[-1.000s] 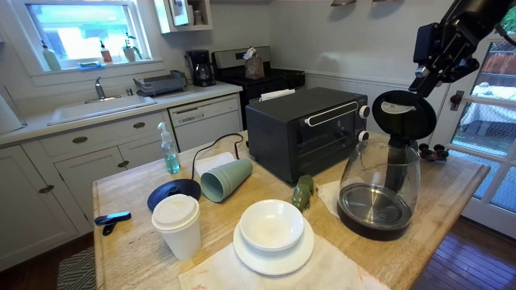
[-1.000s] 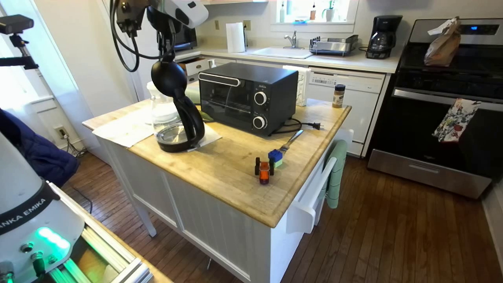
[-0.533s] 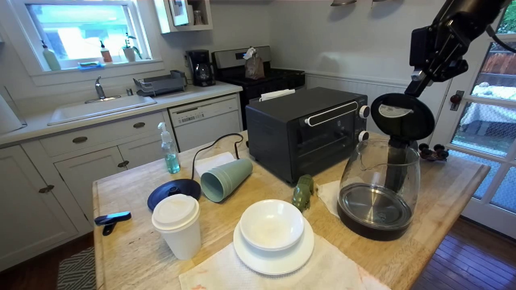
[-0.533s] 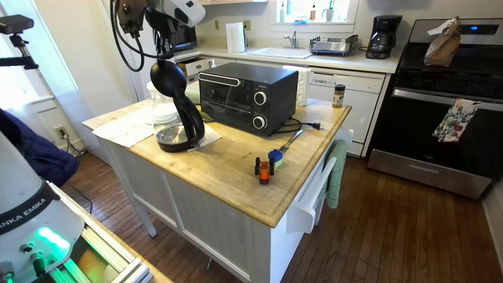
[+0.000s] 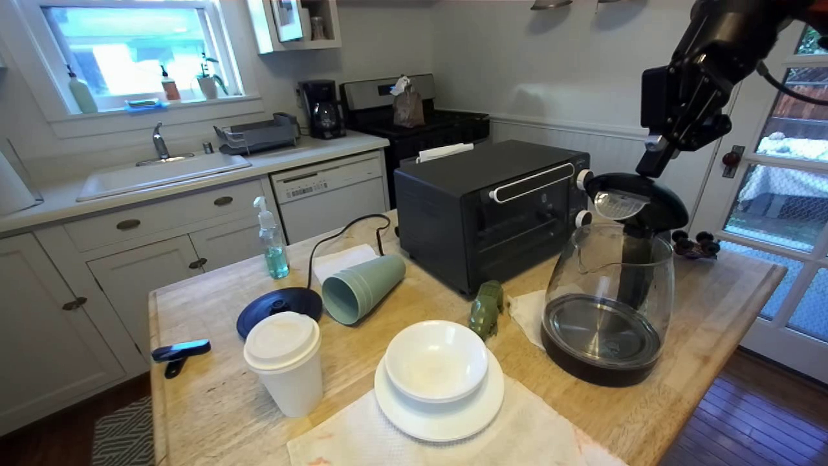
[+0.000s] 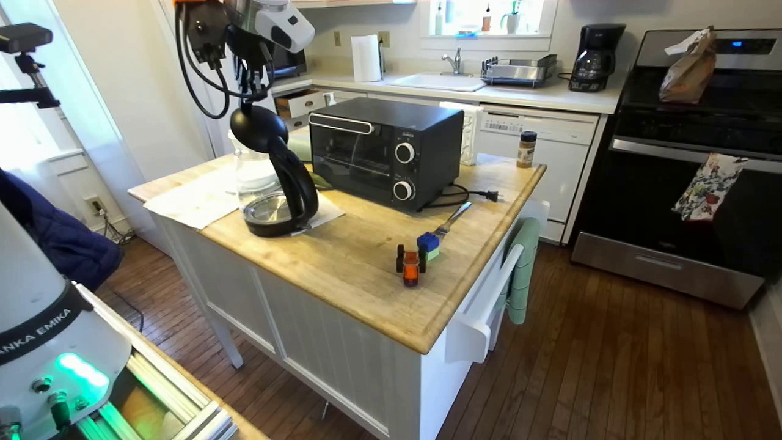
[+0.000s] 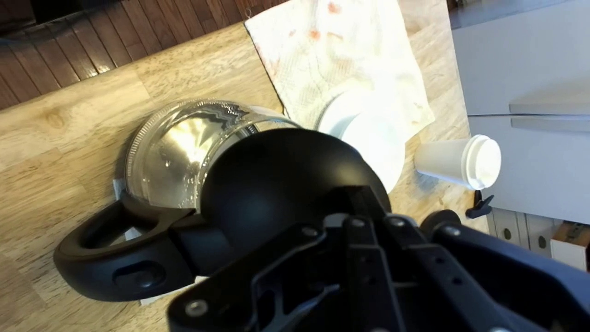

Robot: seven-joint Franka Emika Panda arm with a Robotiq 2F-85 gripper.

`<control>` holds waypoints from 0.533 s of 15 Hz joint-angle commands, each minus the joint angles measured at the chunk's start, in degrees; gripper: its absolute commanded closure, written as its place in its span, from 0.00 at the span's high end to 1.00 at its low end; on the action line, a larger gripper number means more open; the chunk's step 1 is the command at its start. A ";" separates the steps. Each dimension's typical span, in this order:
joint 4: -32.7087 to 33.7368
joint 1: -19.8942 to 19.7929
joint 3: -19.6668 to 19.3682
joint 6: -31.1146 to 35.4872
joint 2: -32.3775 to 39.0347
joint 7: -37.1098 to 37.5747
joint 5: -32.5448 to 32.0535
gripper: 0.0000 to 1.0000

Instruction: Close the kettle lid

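Robot base (image 6: 58,342), far L in an exterior view, lettering "ANKA EMIKA" legible. Wood tabletop (image 5: 194,421), L to R: clip (image 5: 182,350), dk. blue, at L edge; pump bottle (image 5: 275,255), blue liquid, just inside far-L edge; disc (image 5: 281,301), dk. blue; white cup (image 5: 288,388), lidded, beside disc; green cup (image 5: 365,288), on its side; plate (image 5: 443,427) w/ bowl (image 5: 436,362) on top, on paper towel (image 5: 352,437); green obj. (image 5: 486,310), ident. unclear; toaster oven (image 5: 491,207), blk., twd. far edge, maker's mark too small to read; kettle (image 5: 608,310), glass, upright, nr. R edge; lid (image 5: 666,206), hinged at kettle's top, up and tilted over mouth, pale patch on underside, can't tell if label; gripper (image 5: 652,165), fingers together, tips against lid's outer face; toy vehicle (image 5: 695,246), nr. far R corner.
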 commanded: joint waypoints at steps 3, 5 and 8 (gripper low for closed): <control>0.51 1.01 1.27 1.27 2.22 -0.86 -1.22 0.00; 0.47 1.25 2.31 2.03 2.34 -0.66 -2.97 0.00; 0.58 2.02 3.60 2.26 2.33 -0.31 -5.97 0.00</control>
